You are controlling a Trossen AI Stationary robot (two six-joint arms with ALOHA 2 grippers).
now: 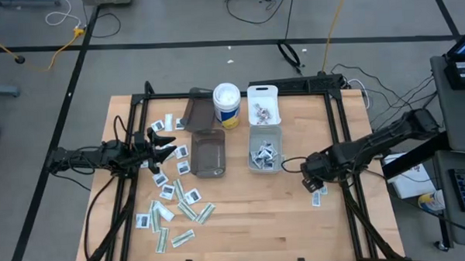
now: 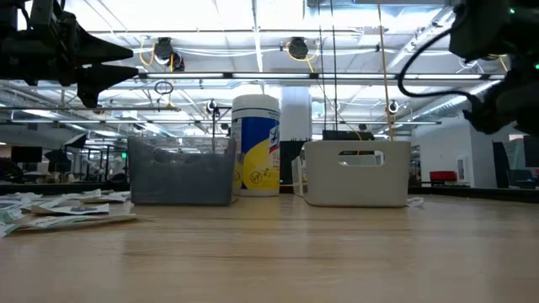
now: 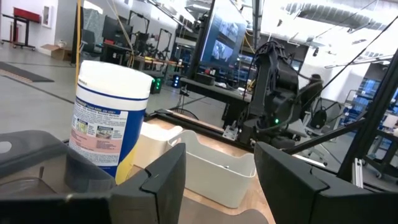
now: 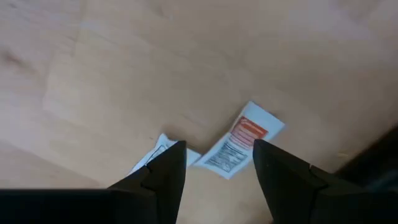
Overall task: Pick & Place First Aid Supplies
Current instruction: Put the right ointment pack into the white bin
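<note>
While beneath the open right hand (image 4: 214,165), two packets (image 4: 239,146).

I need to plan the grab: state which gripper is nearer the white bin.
Right. The right gripper hovers just beside the white bin, above loose packets; the left gripper is beyond the smoky bin.

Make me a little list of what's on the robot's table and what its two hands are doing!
table: wood
packets: many loose on the left, two by the right gripper
smoky bin: middle, looks empty
white bin: holds some packets
wipes tub: behind the bins
left gripper: open, raised over the left packets
right gripper: open, just above its two packets
</note>
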